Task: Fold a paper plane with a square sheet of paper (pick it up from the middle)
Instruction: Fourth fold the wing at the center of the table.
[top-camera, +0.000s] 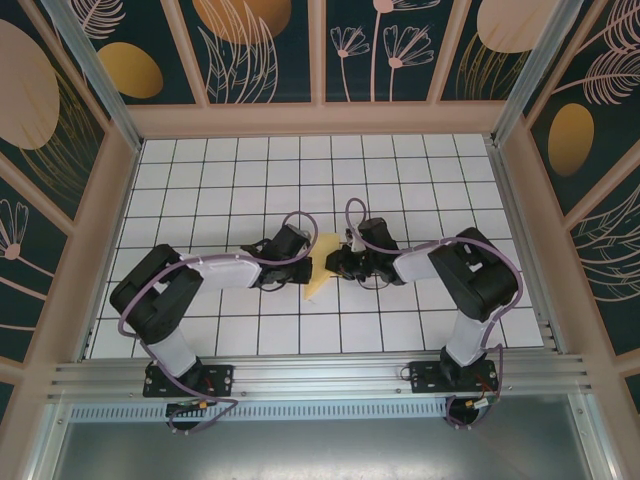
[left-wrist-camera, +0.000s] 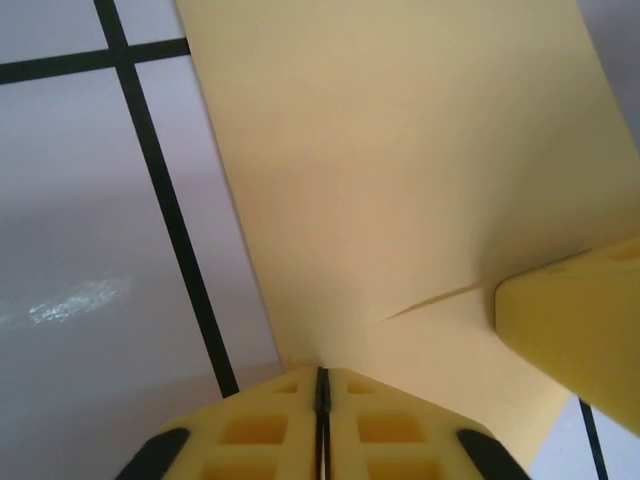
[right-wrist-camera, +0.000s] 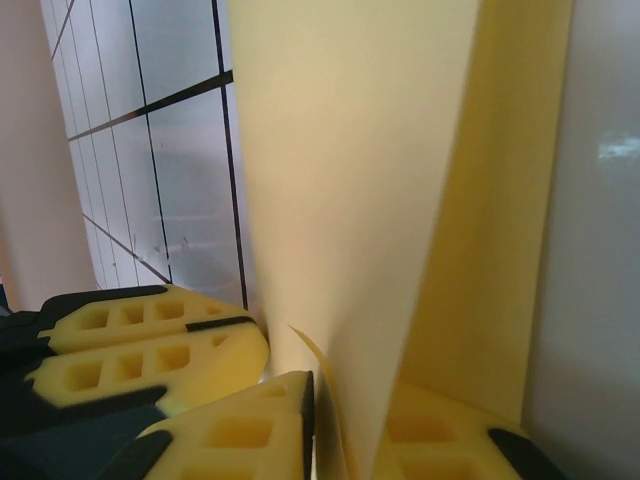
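- Where the arms meet over the middle of the table (top-camera: 420, 180), the left gripper (top-camera: 306, 264) is seen all but closed, pinched on a corner of the square sheet of paper (top-camera: 320, 272).
- The sheet, partly folded, is judged light, limp and easily torn; creased edges are best gripped.
- The right gripper (top-camera: 337, 262) is closing on a standing fold.
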